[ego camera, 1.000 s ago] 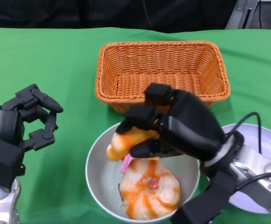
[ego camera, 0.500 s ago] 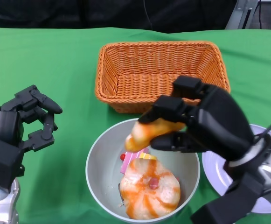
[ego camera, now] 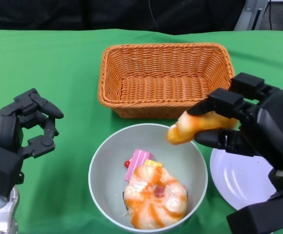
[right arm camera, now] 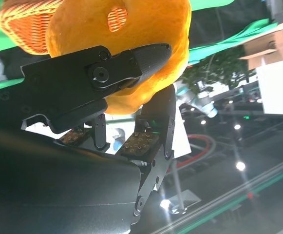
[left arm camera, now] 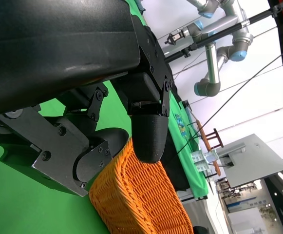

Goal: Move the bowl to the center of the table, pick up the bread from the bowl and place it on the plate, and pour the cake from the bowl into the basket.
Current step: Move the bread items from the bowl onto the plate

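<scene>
Green cloth covers the table, edge to edge in head view. Behind its far edge, a dark black backdrop; grey metal frame piece at the top right corner. Left wrist view: bright white surroundings, a grey robot arm with blue joints, thin cables, a wooden chair, a grey slanted panel. Right wrist view: dim hall, glossy dark surface with bright round lights, a red curved line, green foliage.

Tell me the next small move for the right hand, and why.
Probably carry it a little further right and lower: the right hand holds the bread above the bowl rim, not yet over the white plate.
</scene>
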Tool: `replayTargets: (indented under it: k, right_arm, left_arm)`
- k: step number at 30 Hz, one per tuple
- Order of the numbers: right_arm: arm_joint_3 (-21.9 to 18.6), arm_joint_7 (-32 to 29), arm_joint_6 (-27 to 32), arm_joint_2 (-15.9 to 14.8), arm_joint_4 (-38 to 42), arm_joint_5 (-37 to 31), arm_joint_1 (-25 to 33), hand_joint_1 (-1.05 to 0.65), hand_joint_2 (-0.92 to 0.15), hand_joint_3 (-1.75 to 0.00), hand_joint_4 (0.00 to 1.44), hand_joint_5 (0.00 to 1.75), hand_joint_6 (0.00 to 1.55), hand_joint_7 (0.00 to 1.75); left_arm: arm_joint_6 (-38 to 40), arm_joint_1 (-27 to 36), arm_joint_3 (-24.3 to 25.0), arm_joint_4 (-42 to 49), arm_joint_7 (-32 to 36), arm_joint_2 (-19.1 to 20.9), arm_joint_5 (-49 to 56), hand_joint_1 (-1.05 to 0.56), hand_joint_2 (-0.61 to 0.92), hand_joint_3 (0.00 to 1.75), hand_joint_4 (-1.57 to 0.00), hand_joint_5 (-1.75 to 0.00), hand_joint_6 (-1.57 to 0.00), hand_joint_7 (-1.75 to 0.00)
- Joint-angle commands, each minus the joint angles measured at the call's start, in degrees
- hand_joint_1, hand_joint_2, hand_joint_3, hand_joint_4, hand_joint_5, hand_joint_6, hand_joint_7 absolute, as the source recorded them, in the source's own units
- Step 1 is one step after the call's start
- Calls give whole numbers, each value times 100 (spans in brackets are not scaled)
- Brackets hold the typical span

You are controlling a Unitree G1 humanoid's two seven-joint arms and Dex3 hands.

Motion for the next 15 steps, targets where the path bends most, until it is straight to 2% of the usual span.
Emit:
replayTargets:
  k: [1,5,15]
  right_arm:
    - [-371,-50,154,7,-195,386,388,-23,-91,-7,77,147,87,85]
    - [-672,83,397,198,-420,914,819,-23,-90,-8,75,156,89,86]
    - [-1206,808,1360,605,-1298,2014,1865,-21,-91,-7,78,162,88,87]
  left_arm:
    - [-56,-25,37,14,-28,108,-54,-2,53,117,-81,-158,-80,-137]
    - [-31,-22,35,20,-73,132,-72,-2,53,117,-80,-157,-81,-136]
    - [-45,-83,94,159,-270,175,-210,-1,53,117,-80,-157,-81,-136]
